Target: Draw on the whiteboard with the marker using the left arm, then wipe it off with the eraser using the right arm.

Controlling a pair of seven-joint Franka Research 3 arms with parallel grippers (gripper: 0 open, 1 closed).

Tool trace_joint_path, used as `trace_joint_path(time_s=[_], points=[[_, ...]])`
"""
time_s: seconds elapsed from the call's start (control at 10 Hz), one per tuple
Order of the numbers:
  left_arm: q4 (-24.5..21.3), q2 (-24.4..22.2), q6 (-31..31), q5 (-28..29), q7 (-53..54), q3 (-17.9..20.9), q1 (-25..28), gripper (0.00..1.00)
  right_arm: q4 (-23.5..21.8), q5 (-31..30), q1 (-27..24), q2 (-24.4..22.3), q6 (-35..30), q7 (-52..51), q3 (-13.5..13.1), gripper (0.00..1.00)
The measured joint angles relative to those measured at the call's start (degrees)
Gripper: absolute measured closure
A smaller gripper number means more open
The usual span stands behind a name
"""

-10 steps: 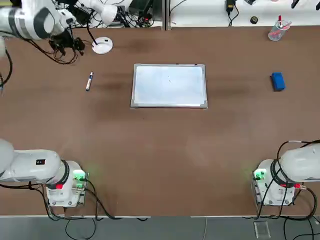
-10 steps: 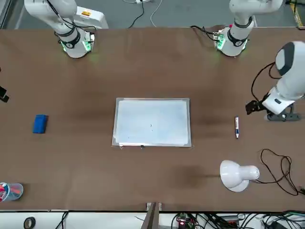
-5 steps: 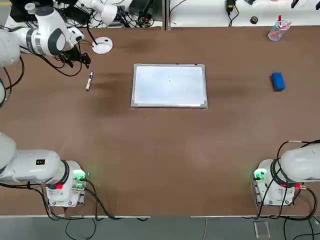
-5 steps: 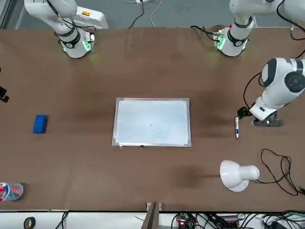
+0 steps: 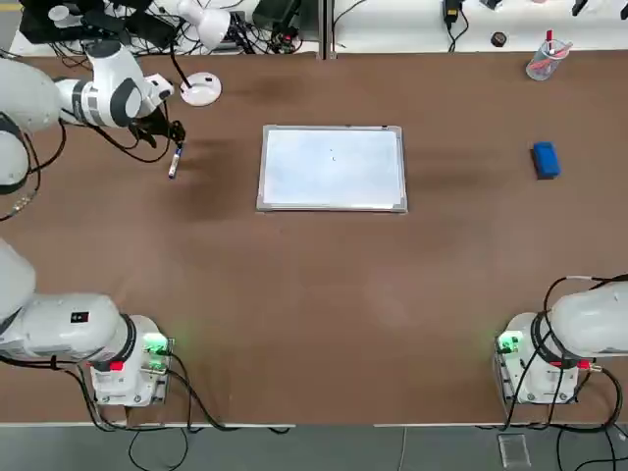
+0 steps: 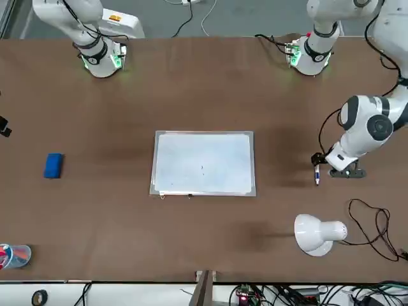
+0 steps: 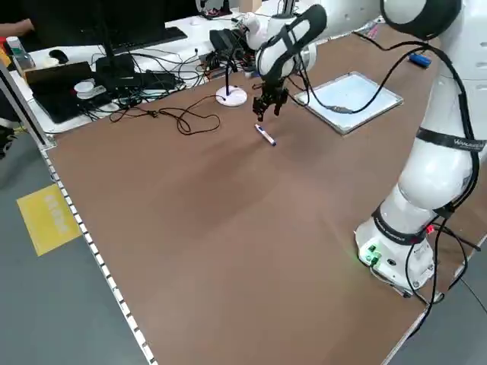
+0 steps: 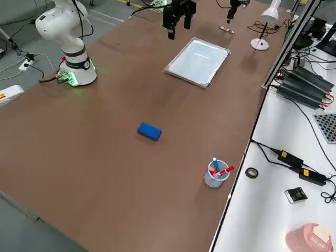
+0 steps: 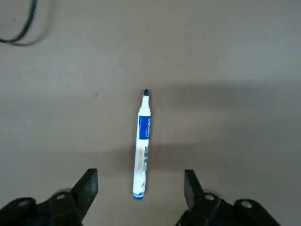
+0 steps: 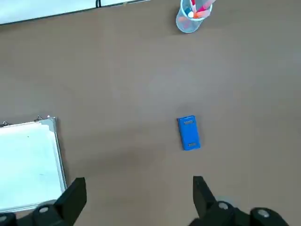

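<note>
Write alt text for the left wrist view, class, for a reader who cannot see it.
A marker lies flat on a bare brown table, lined up with the gap of the left gripper, whose two black fingers stand open on either side of the blue end, not touching it. A loop of dark cable shows in one corner.
</note>
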Motion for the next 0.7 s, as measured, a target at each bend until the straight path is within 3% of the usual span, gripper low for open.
trace_joint_path(time_s=[0.2, 0.7], points=[[0.0, 1.2, 0.9, 2.2, 0.0, 0.0, 0.1, 0.26, 0.0, 0.0, 0.0, 0.0, -0.1, 0.0, 0.0, 0.0], [-2.0, 3.1, 6.7, 4.0, 0.0, 0.0, 1.8, 0.33, 0.0, 0.0, -0.1, 0.0, -0.3, 0.0, -0.2, 0.0]])
